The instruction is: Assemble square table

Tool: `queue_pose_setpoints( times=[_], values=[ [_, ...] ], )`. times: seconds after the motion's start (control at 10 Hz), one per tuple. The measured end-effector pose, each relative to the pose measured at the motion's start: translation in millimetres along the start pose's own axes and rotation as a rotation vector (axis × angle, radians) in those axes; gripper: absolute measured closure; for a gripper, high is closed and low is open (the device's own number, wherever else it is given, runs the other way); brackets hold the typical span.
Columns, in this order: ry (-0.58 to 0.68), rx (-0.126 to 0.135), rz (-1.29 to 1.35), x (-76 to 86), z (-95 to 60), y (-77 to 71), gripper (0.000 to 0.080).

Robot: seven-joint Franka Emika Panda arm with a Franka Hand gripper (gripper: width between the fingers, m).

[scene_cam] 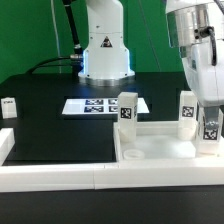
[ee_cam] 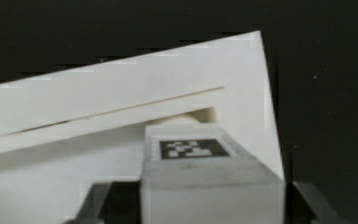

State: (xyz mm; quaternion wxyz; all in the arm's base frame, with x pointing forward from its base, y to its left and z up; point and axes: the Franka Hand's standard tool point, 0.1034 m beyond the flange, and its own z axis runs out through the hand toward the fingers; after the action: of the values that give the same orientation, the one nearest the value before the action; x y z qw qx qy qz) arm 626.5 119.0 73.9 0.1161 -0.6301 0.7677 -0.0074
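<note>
The white square table top lies at the exterior view's lower right, against the border wall. Two tagged white legs stand upright at its far corners. My gripper hangs over the top's right near corner, shut on a third leg held upright and low over the top. In the wrist view that leg fills the space between my dark fingers, with the table top behind it. A fourth leg lies loose at the far left.
The marker board lies flat on the black table in front of the robot base. The long white border wall runs along the front, with a short piece at the left.
</note>
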Motion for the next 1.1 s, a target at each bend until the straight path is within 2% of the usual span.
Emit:
queue_pose_setpoints(
  times=[0.1,0.2,0.3,0.4,0.5,0.6,0.9,1.1],
  values=[
    [0.0,-0.001,0.086,-1.1,0.4,0.7,0.0498],
    [0.003,-0.002,0.043,-0.7,0.4,0.7,0.0499],
    [0.003,-0.002,0.037,-1.0,0.5,0.8,0.0388],
    [0.021,-0.007,-0.214,-2.4,0.2,1.2,0.0388],
    [0.017,-0.01,-0.424,-1.6,0.7,1.2,0.0254],
    [0.013,-0.013,-0.591,1.2,1.4,0.8,0.0172],
    [0.027,-0.021,-0.745,4.3,1.5,-0.2,0.015],
    [0.068,-0.048,-1.101,1.3,-0.1,-2.5,0.015]
  ],
)
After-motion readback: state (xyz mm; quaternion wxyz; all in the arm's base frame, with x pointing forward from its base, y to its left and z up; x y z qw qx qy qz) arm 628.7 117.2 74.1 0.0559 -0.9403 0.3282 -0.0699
